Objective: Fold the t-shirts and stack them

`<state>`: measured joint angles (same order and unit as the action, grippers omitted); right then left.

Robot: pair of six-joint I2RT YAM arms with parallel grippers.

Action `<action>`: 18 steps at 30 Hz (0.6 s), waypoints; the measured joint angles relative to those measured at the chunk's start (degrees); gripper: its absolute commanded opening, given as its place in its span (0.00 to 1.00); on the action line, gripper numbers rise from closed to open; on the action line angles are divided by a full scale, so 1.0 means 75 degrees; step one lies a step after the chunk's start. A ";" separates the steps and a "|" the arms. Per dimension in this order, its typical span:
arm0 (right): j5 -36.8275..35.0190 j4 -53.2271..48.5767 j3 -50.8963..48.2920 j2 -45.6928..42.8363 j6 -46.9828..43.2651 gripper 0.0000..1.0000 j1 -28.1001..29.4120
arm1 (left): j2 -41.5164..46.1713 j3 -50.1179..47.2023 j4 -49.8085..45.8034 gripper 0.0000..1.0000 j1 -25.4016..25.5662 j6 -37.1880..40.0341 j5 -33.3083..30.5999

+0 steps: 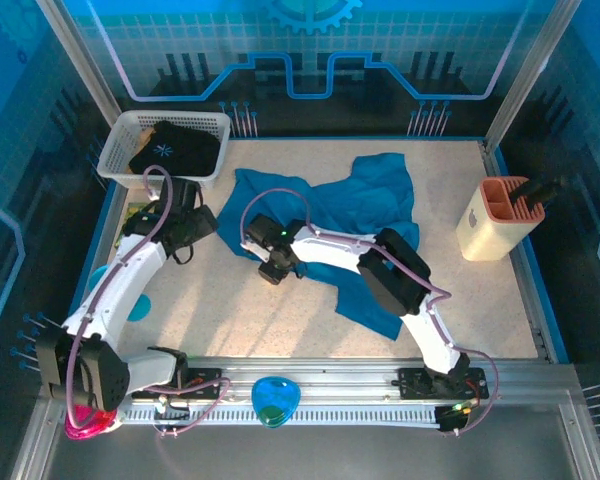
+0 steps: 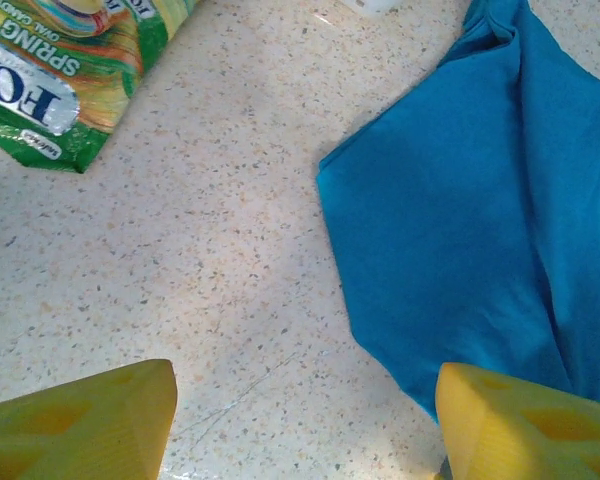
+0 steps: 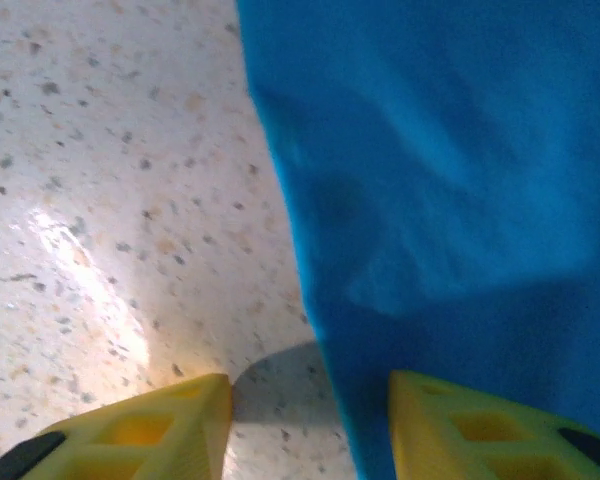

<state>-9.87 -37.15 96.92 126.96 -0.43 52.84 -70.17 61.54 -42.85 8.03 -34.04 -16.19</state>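
Observation:
The teal-blue t-shirt (image 1: 355,205) lies crumpled and partly spread across the middle of the table. A black t-shirt with a pale starburst print (image 1: 170,150) sits bunched in the white basket (image 1: 130,135) at the back left. My left gripper (image 1: 195,225) hovers open just left of the teal shirt's left corner; in its wrist view (image 2: 305,425) bare table lies between the fingers and the teal shirt (image 2: 480,200) reaches the right finger. My right gripper (image 1: 273,262) is open low over the shirt's front-left edge; the teal cloth (image 3: 450,170) edge runs between its fingers (image 3: 310,420).
A green snack packet (image 2: 50,70) lies left of the left gripper. A beige holder with orange slots (image 1: 495,215) stands at the right. A light-blue cup (image 1: 100,278) sits by the left arm. A blue-green object (image 1: 275,400) rests on the front rail.

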 measured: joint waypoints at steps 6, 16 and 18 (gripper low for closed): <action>-0.0067 -0.0160 0.0530 0.0326 0.0070 0.00 0.0000 | 0.0195 0.0000 -0.0321 0.70 -0.0055 0.0111 0.0029; 0.0245 0.0242 -0.0335 -0.0221 0.0918 0.00 -0.0889 | -0.0125 0.0017 -0.0551 0.67 -0.0058 0.0303 0.0472; 0.0382 0.0274 -0.0586 -0.0446 0.1137 0.00 -0.1309 | -0.0318 0.0017 -0.0592 0.67 -0.0055 0.0353 0.0606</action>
<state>-7.01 -35.09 92.53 123.61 8.10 43.03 -72.55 61.67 -47.29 7.62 -31.40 -11.64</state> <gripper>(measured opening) 0.053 0.673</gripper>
